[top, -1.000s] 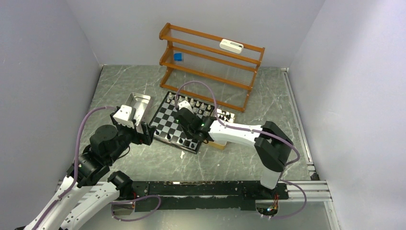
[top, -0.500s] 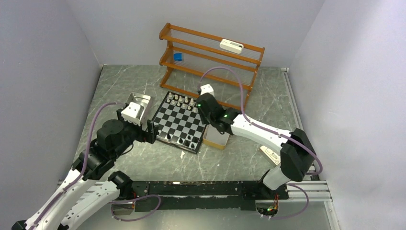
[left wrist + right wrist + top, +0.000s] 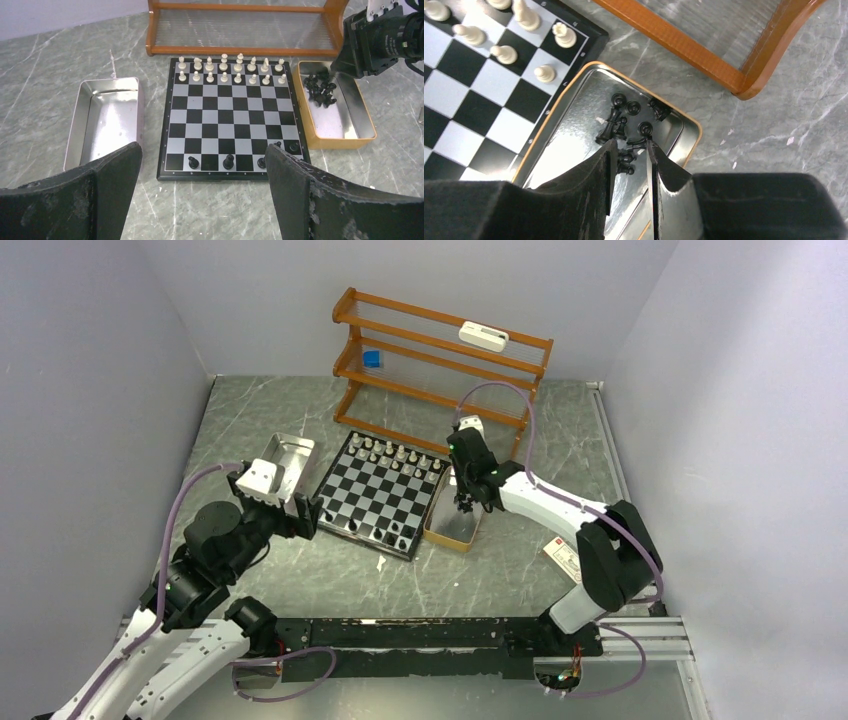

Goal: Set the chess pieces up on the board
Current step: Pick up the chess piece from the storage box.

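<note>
The board (image 3: 378,495) lies mid-table. White chess pieces (image 3: 395,454) fill its two far rows, and a few black pieces (image 3: 388,534) stand on its near row. More black pieces (image 3: 631,120) lie heaped in the far end of an orange-rimmed tin (image 3: 694,126) right of the board. My right gripper (image 3: 630,146) hangs over that heap, jaws a narrow gap apart, with black pieces showing between the tips; none looks gripped. My left gripper (image 3: 202,150) is wide open and empty, hovering before the board's near edge (image 3: 230,176).
An empty shiny metal tray (image 3: 107,120) lies left of the board. A wooden rack (image 3: 440,370) stands behind it, holding a blue item (image 3: 372,359) and a white device (image 3: 483,337). A small card (image 3: 562,558) lies on the table at the right.
My right arm has swung from over the board's near row, back and right, to above the tin of black pieces. My left arm has only shifted slightly.
</note>
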Controlling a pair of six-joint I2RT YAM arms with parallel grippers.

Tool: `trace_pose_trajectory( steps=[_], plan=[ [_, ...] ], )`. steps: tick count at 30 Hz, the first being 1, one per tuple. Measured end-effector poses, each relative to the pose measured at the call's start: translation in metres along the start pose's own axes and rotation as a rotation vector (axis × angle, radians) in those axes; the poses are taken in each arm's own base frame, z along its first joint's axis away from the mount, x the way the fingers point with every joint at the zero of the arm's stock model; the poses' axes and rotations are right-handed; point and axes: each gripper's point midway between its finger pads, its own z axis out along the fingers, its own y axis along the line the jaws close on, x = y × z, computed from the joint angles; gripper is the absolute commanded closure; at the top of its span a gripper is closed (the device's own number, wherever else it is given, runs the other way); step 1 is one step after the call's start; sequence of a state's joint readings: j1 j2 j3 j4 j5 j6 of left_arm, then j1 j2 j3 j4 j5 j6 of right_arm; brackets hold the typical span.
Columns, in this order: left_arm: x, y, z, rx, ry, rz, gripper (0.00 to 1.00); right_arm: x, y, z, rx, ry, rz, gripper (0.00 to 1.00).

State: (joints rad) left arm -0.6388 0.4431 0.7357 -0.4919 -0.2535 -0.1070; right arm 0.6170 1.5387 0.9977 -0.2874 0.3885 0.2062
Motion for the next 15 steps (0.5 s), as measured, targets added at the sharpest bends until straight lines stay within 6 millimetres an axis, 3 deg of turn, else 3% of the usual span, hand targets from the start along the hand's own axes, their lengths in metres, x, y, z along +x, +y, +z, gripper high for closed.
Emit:
trace_pose_trajectory(
  steps=[6,15],
  plan=[
    [0.0,0.002,0.0,-0.012,-0.003,0.003,0.02,0.013,-0.006,0.022,0.022,0.041,-0.008,0.7],
    [0.002,0.003,0.0,-0.013,0.0,0.007,0.02,0.022,-0.009,0.036,0.046,0.064,-0.038,0.73]
  ],
)
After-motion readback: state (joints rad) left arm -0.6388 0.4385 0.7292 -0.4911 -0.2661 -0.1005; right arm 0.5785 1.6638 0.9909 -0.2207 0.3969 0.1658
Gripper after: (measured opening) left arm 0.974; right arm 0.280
